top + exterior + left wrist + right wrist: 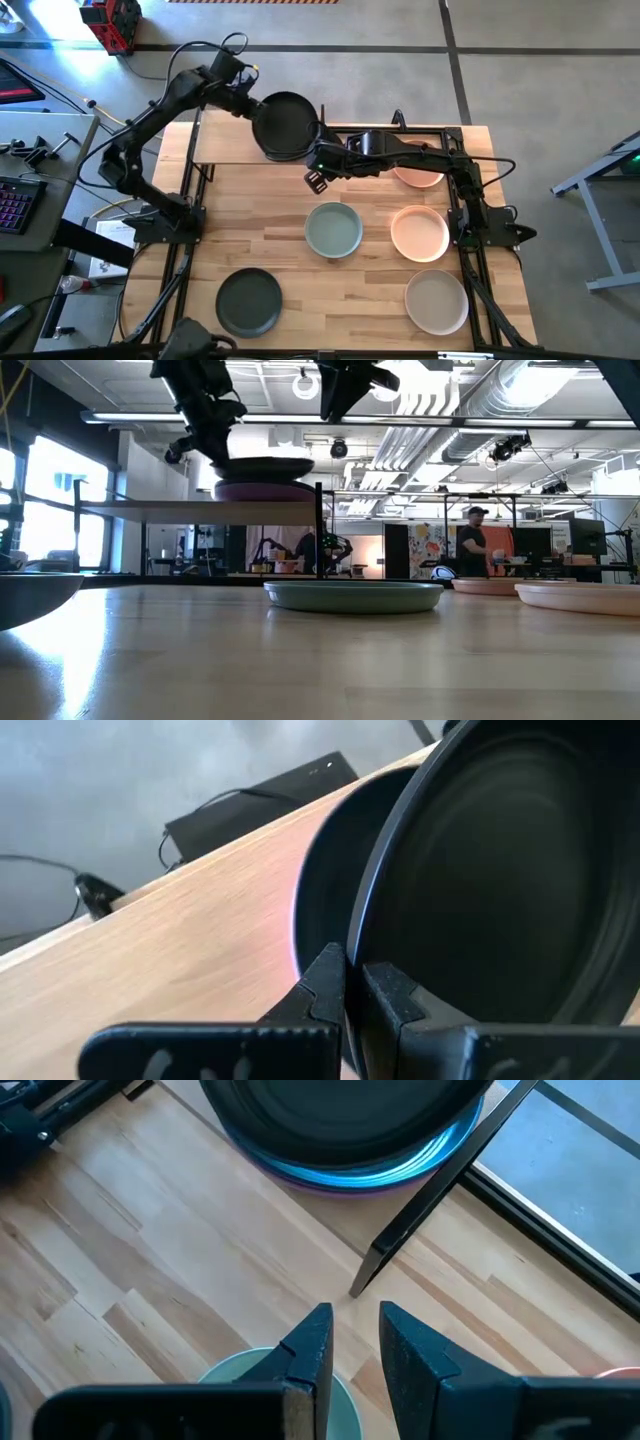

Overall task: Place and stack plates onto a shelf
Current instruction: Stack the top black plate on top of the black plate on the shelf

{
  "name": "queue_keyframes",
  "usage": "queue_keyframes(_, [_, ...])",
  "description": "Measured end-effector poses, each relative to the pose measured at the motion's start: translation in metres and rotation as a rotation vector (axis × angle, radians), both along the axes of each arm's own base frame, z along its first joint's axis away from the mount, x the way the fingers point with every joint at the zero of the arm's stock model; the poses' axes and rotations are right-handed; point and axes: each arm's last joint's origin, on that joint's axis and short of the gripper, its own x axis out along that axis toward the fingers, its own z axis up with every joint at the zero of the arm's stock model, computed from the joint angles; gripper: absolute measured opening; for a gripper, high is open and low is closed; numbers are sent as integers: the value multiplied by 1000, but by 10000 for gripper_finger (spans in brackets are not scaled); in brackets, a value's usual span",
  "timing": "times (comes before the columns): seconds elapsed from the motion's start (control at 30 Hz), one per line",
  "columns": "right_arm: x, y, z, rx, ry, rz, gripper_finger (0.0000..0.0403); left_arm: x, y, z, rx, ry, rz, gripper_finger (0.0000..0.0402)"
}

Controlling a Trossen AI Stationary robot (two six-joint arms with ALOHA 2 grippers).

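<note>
my left gripper [350, 985] is clenched on the rim of the black plate [285, 123], holding it just above the purple plate [265, 491] that already sits on the shelf [232, 148]. my right gripper [350, 1335] hangs with its fingers a little apart and nothing between them, above the tabletop between the shelf and the sage green plate [333, 229]. the risk i see is the pinch being at one edge only: the plate's weight hangs off to the side, so it could tip or slip in my fingers, and if i let go while it is off centre it may land crooked on the purple one or nudge it toward the shelf's edge. the black plate lies nearly flat, open face up; being round, it has no long axis to speak of.
</note>
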Motion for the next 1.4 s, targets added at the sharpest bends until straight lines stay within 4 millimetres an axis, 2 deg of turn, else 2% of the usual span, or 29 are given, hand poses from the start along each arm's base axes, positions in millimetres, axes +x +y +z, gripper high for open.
queue_keyframes(0.2, [0, 0, 0, 0, 0, 0, 64, -3, 3, 0, 3, 4, 16, 3])
queue_keyframes(0.73, [0, 1, 0, 10, -3, 5, 64, 7, 16, -16, -27, 27, 15, 3])
queue_keyframes(1.0, [0, 1, 0, 11, -2, 6, 64, 8, 17, -16, -15, 20, 16, 4])
queue_keyframes(1.4, [0, 1, 0, 10, -1, 8, 64, 8, 17, -16, -16, 20, 16, 65])
